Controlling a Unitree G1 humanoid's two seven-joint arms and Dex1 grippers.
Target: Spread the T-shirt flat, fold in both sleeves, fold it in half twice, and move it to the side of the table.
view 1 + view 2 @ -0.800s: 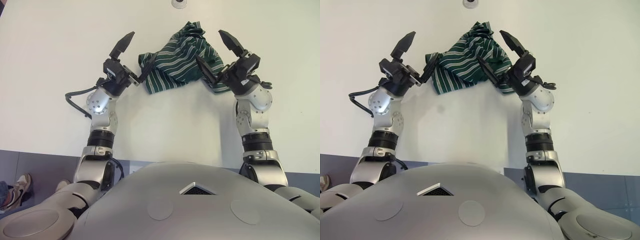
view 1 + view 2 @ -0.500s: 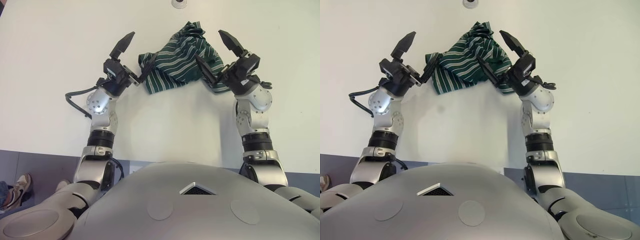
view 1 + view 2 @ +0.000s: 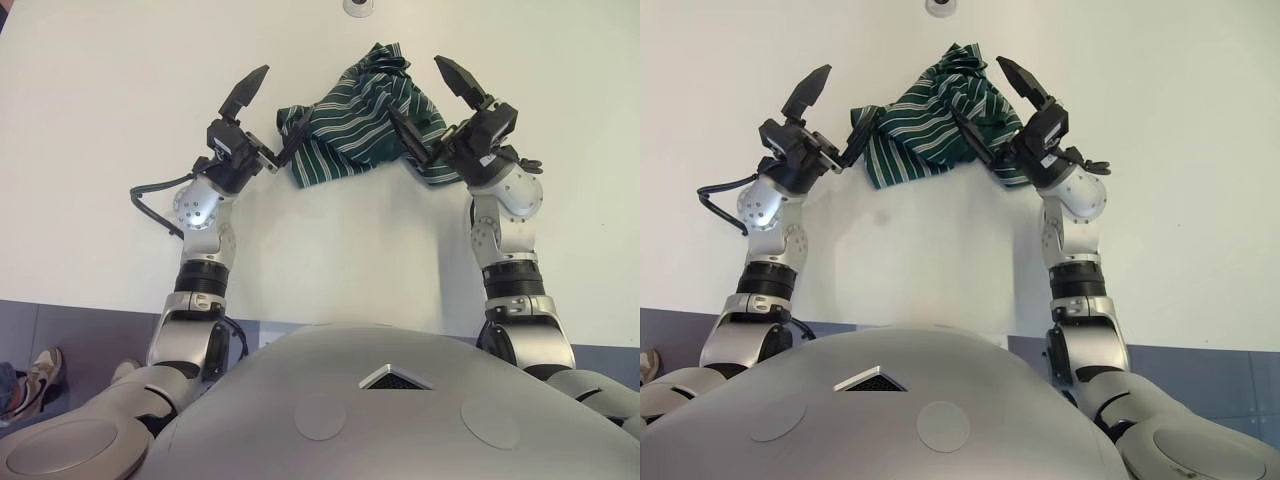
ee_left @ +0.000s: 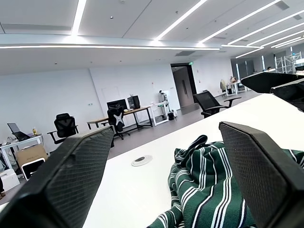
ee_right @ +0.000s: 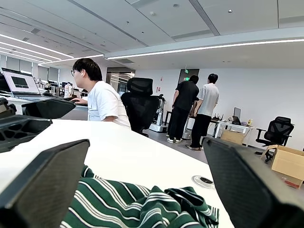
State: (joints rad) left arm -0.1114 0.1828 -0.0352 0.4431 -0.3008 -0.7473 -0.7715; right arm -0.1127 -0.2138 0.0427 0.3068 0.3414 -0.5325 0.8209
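Note:
A dark green T-shirt (image 3: 358,120) with white stripes lies crumpled in a heap on the white table (image 3: 330,250), toward the far side. My left gripper (image 3: 272,113) stands open just left of the heap, one fingertip raised and the other close to the cloth's left edge. On the heap's right side my right gripper (image 3: 430,102) is open too, its lower finger over the shirt's right edge. Nothing is held by either. The bunched shirt (image 4: 209,190) lies beyond my left fingers in the left wrist view, and the shirt (image 5: 137,206) lies below my right ones in the right wrist view.
A round grey grommet (image 3: 357,6) sits in the table's far edge behind the shirt. Bare white tabletop stretches to both sides and toward me. Office desks and chairs stand in the room beyond.
My right gripper has shifted slightly up and toward the shirt. The left arm and the shirt are as before.

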